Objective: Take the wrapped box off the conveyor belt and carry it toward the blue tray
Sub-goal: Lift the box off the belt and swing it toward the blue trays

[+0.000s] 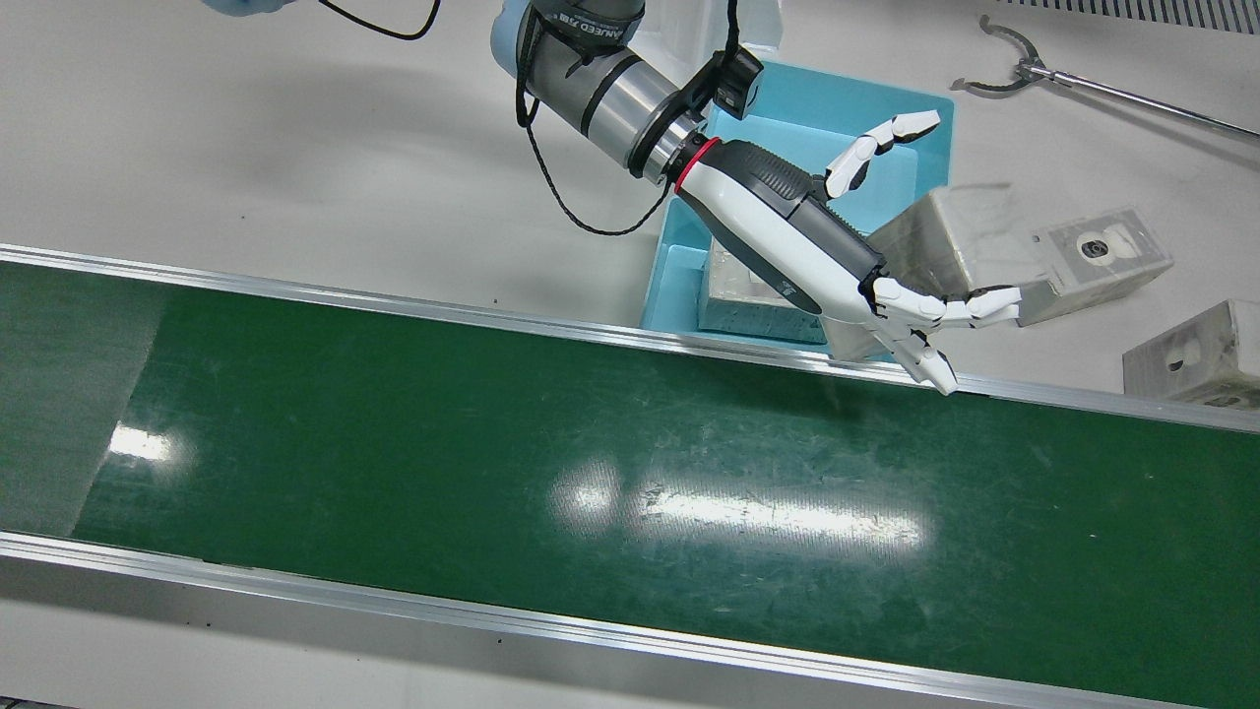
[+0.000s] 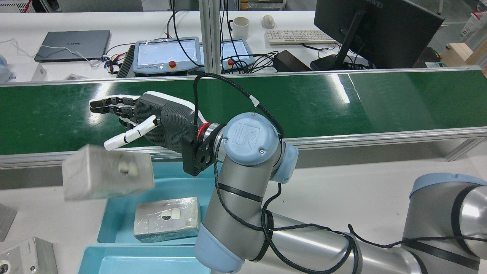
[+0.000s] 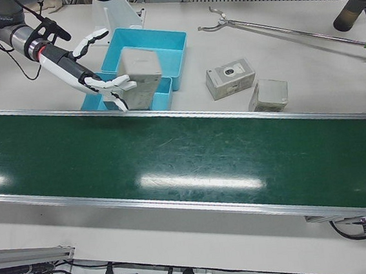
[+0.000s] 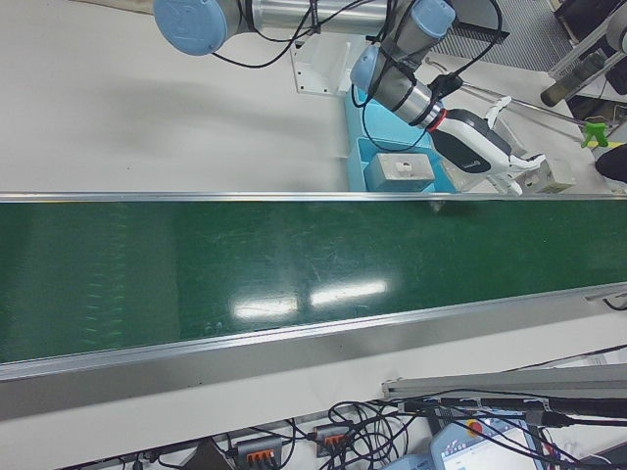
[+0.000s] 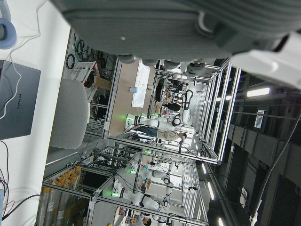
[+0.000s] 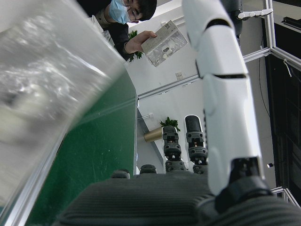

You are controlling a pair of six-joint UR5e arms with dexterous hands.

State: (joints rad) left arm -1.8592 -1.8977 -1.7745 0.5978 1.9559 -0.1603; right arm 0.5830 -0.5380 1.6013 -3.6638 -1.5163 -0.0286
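The wrapped box [image 1: 945, 241] is motion-blurred in the air at the right edge of the blue tray [image 1: 886, 108], just behind the belt's far rail. My right hand [image 1: 817, 246] reaches over the tray, fingers spread and thumb apart. In the rear view the box [image 2: 108, 177] hangs below my open right hand [image 2: 159, 120], apart from the thumb. The right hand view shows the blurred box [image 6: 47, 84] beside straight fingers [image 6: 221, 94]. The left hand view shows a large grey part of my left hand [image 5: 155, 19].
A second wrapped box [image 2: 167, 219] lies in the tray [image 2: 114, 228]. Another blue tray [image 2: 133, 262] sits nearer the arm's base. Two boxes [image 1: 1102, 251] [image 1: 1196, 354] and a reacher tool [image 1: 1024, 69] lie on the table. The green conveyor belt [image 1: 492, 443] carries nothing.
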